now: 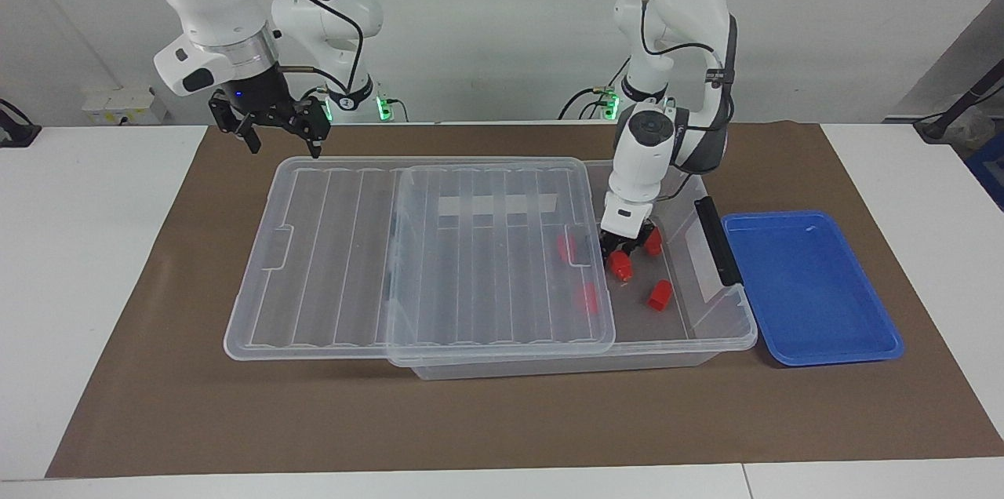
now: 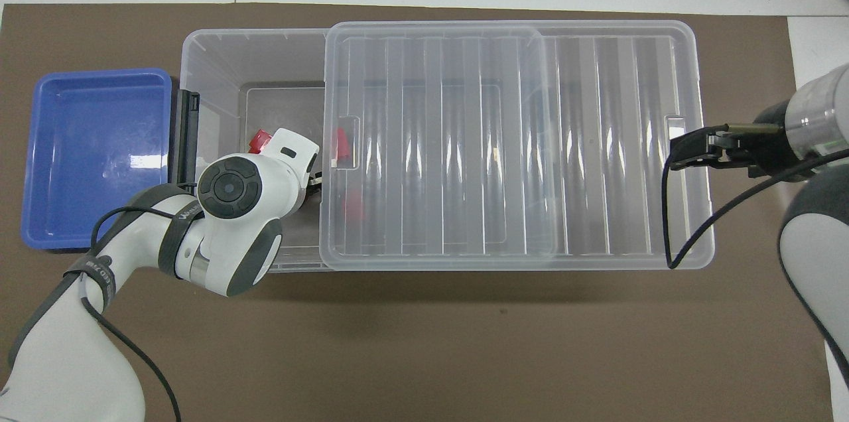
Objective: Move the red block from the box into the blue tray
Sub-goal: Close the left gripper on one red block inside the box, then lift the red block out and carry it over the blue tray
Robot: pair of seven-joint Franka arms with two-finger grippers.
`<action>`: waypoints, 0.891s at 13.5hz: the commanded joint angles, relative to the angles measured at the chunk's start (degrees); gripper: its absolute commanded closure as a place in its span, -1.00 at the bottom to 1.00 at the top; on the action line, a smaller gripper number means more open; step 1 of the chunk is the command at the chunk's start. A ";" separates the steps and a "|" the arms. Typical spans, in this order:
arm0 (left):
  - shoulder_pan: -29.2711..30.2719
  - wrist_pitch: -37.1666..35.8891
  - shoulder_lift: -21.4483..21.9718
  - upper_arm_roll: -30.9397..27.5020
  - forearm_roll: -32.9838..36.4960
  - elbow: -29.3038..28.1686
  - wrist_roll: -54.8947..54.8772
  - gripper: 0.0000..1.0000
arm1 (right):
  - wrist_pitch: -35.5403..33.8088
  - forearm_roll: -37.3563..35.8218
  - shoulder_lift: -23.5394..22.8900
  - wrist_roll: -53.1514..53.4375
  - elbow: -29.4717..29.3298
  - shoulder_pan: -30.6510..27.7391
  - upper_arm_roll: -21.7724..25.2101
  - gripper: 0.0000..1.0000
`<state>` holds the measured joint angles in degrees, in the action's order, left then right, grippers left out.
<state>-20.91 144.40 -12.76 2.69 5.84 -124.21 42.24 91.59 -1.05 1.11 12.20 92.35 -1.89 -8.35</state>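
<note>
The box (image 1: 725,330) is a clear bin whose ribbed lid (image 1: 471,248) is slid toward the right arm's end, leaving the end beside the blue tray (image 1: 808,287) uncovered. My left gripper (image 1: 623,254) reaches down into that uncovered end and is closing on a red block (image 1: 621,267), which sits on the box floor between its fingers. Two more red blocks lie loose beside it (image 1: 652,245) (image 1: 659,294), and two show through the lid (image 1: 565,248) (image 1: 588,297). My right gripper (image 1: 284,147) hangs open and empty over the lid's corner at the right arm's end.
A brown mat (image 1: 502,420) covers the table under the box and tray. A black handle (image 1: 715,240) sits on the box end next to the tray. From overhead, the left wrist (image 2: 229,186) covers the block between its fingers; the tray (image 2: 93,156) holds nothing.
</note>
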 commanded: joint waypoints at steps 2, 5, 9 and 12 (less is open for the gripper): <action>-1.24 -4.70 0.62 -1.02 2.85 1.50 0.04 1.00 | 0.43 1.31 0.91 -1.13 1.60 -1.37 -0.17 -1.00; -0.80 -22.35 4.40 -0.84 2.86 10.28 -1.36 1.00 | 0.60 1.40 0.91 -1.82 1.51 -1.45 -0.09 -1.00; -0.45 -37.93 6.33 -1.19 2.51 19.25 -7.67 1.00 | 0.26 1.40 0.91 -1.83 1.51 -1.45 0.18 -1.00; 4.88 -50.85 6.69 -1.81 0.67 28.91 -21.01 1.00 | 0.69 1.40 0.91 -1.65 1.51 -1.37 0.18 -1.00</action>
<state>-20.04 100.66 -5.43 1.30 7.56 -101.41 29.52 91.59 -0.87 1.11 11.88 92.77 -2.62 -8.16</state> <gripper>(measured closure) 0.661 0.000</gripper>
